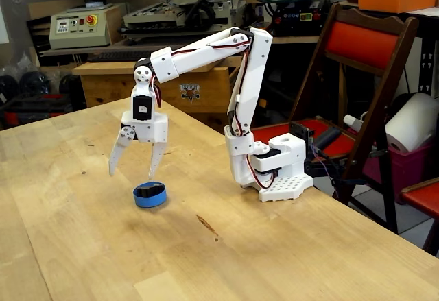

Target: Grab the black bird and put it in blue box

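The black bird [150,192] lies inside the blue box [150,199], a low round dish on the wooden table [82,246]. My white gripper [132,173] hangs just above the dish and points down, with its fingers spread wide apart. One finger [156,162] reaches down close to the dish's rim, the other swings out to the left. Nothing is held between them.
The arm's white base [274,174] stands at the table's right edge. Beyond that edge are a red folding chair [363,75] and a paper roll [411,123]. Benches with machines fill the background behind the table.
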You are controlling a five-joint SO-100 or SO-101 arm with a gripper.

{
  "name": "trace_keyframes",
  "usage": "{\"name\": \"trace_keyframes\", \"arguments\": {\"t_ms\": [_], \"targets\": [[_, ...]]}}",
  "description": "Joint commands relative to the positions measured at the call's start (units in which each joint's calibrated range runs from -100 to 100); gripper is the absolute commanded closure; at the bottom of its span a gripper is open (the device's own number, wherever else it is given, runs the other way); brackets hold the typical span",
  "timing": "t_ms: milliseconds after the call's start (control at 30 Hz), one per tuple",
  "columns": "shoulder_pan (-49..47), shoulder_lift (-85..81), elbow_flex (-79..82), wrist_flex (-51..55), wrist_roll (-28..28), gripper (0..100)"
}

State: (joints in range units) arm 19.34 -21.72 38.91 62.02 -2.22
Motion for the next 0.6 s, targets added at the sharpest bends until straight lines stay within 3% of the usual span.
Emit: {"name": "trace_keyframes", "arguments": {"t_ms": [0, 333, 567], "targets": [[-0.23, -2.80, -1.39, 0.28, -0.15, 71], [-7.04, -2.89, -7.76, 0.75, -0.15, 71], [-12.45, -8.36, -9.53, 6.92, -0.15, 71]]}}
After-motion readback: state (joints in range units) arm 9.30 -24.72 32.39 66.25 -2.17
